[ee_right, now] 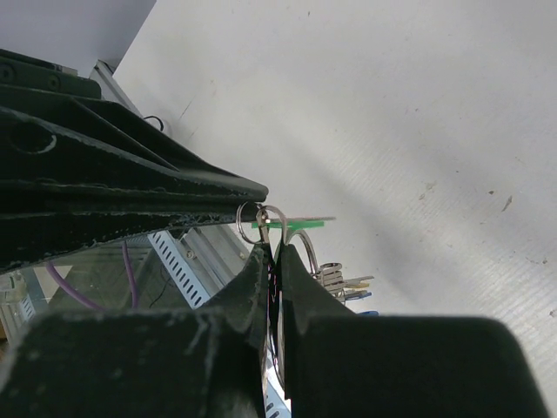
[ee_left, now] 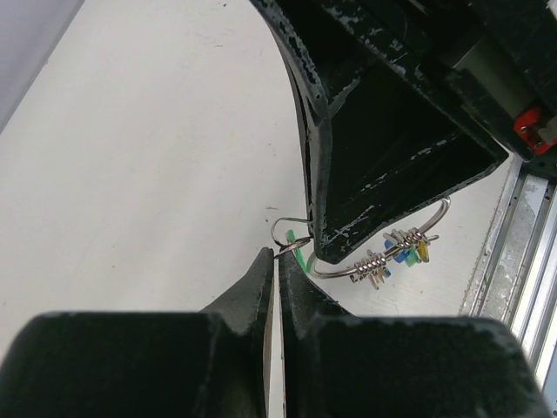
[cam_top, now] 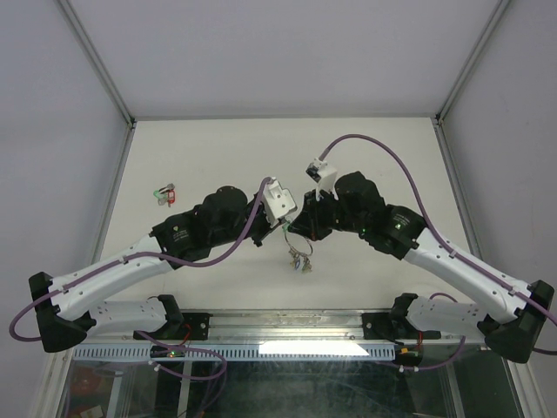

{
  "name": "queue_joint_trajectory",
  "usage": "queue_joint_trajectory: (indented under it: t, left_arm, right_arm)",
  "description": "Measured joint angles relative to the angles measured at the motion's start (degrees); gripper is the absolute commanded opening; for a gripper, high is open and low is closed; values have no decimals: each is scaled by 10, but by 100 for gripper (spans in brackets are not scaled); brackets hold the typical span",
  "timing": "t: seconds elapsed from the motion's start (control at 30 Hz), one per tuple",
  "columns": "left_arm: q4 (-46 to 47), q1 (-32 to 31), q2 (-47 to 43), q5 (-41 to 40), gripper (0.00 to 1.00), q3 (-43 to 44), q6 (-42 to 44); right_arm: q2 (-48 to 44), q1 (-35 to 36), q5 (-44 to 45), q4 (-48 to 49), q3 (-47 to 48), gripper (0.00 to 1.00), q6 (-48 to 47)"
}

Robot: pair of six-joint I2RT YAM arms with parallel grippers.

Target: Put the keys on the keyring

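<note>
Pinched tip to tip above the white desk [cam_top: 218,148] — left tool [ee_left: 277,254] pressed together on what looks like the small silver key with the green plastic tag [ee_left: 301,259], right tool [ee_right: 271,248] clamping the thin silver wire keyring [ee_left: 374,261] just at 4 o'clock of it — loop trailing toward 4 o'clock.

The table [cam_top: 218,148] is plain off-white. The left arm [cam_top: 113,270] and right arm [cam_top: 461,266] are white with black joints, trailing purple cables [cam_top: 383,152]. The keyring [ee_left: 344,274] is bright silver; its keys [ee_left: 396,254] carry blue, green and yellow tags. 1 green-tagged key [ee_left: 300,259] sits apart. The right gripper [ee_right: 271,251] is black, its fingers [ee_left: 383,148] flecked white.
</note>
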Motion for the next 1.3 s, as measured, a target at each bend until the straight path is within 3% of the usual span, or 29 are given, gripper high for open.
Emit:
queue_joint_trajectory:
  t: [0.77, 0.8, 0.97, 1.17, 1.3]
  left_arm:
    - [44, 0, -1, -29, 0, -10, -17]
    - [47, 0, -1, -36, 2, -15, -24]
    - [51, 1, -1, -76, 37, -45, -76]
    - [52, 2, -2, -87, 46, -116, -192]
    - [52, 0, -7, -88, 59, -165, -274]
  right_arm:
    - [-14, 4, -3, -1, -9, 0, 12]
    - [-14, 4, 9, -7, -9, 0, 11]
    - [-19, -9, 80, -53, -9, 0, 12]
    - [-24, -67, 101, -78, -21, 0, 17]
    - [-31, -92, 97, -84, -38, 0, 20]
